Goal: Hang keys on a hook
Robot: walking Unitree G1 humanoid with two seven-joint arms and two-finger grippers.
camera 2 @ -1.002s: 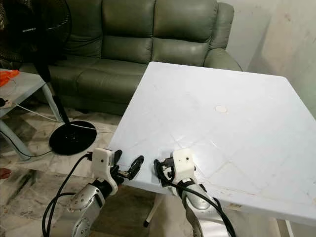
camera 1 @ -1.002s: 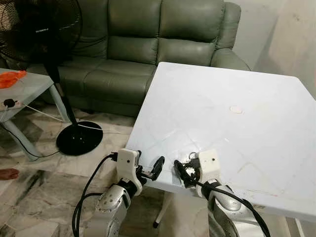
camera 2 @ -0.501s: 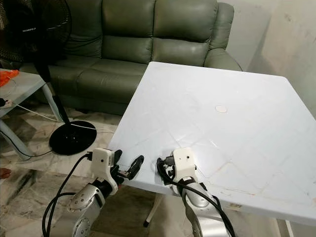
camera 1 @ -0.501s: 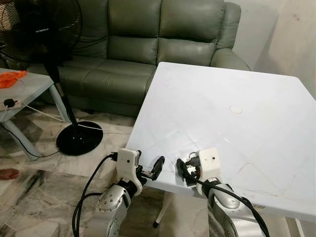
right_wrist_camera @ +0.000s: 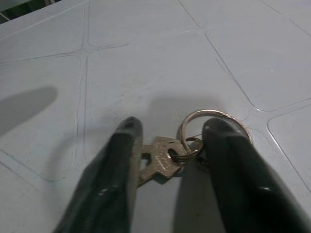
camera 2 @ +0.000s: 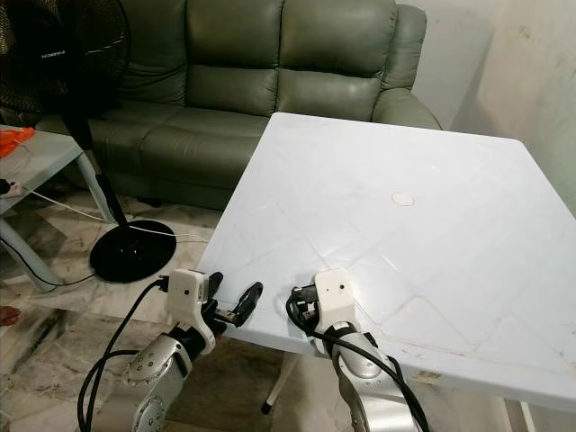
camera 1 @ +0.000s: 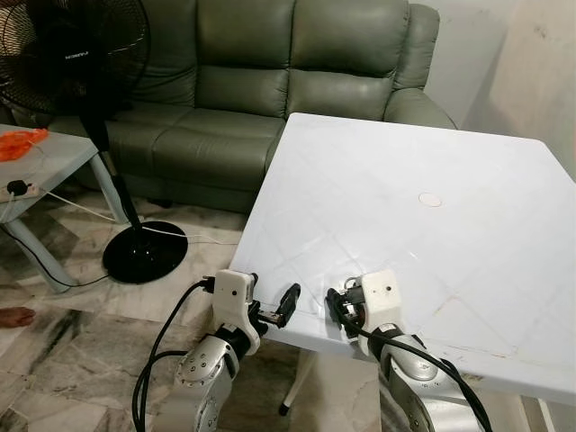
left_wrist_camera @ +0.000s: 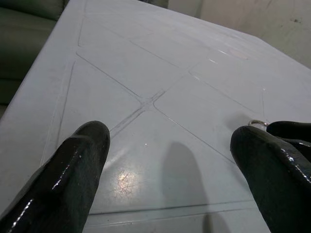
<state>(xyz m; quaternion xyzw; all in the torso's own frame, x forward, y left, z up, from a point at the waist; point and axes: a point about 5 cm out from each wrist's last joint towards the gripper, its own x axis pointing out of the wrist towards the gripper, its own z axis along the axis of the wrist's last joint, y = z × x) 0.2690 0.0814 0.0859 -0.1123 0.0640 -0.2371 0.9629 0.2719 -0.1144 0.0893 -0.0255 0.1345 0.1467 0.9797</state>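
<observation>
Sofa (camera 1: pixel 270 72): green leather, behind the table.
Table (camera 1: pixel 450 180): white plastic, moulded diamond lines, 1 small round mark (camera 1: pixel 430 199) near centre.
Fan (camera 1: pixel 85 54): black, standing on the floor left of the table.
Left gripper (camera 1: pixel 286 304): at the table's near edge, fingers spread apart, holding nothing.
Right gripper (right_wrist_camera: pixel 167 145): on the tabletop by the near edge, fingers parted, straddling the keys.
Keys (right_wrist_camera: pixel 163 158): 1 brass key on a ring (right_wrist_camera: pixel 206 119), flat on the table between the right fingers.

Wide white table (camera 1: pixel 432 180) top bare beyond the right gripper (right_wrist_camera: pixel 167 145) straddling keys (right_wrist_camera: pixel 165 158) near the front edge; sofa (camera 1: pixel 270 81) pressed against the far side, fan (camera 1: pixel 81 72) standing off the left.
</observation>
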